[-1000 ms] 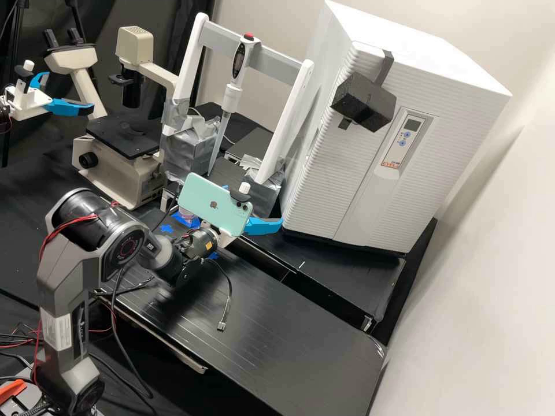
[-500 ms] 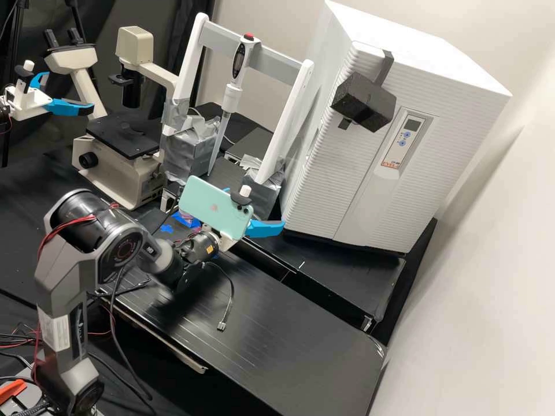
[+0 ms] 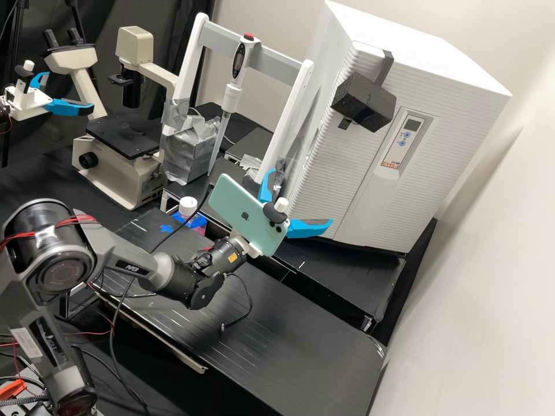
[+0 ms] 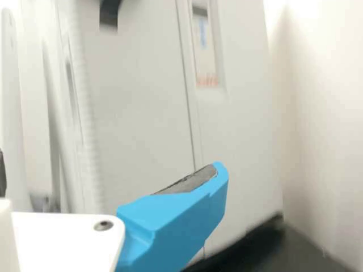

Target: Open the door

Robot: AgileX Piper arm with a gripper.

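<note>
You can see that your arm [image 3: 133,267] has carried its blue fingers [image 3: 309,229] and the mounted mint-green phone [image 3: 240,208] closer to the white cabinet [image 3: 370,190], before its lower front, bringing the bottle's white cap [image 3: 188,205] into the high view.

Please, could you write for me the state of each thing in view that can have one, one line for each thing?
White cabinet's door, shut
Claw, open, holding nothing
Black block, attached to the door's front
Bottle, capped
Phone, mounted by the claw, its back showing
Pipette, tip down
Cabinet's display, dark; on or off, I cannot tell
</note>
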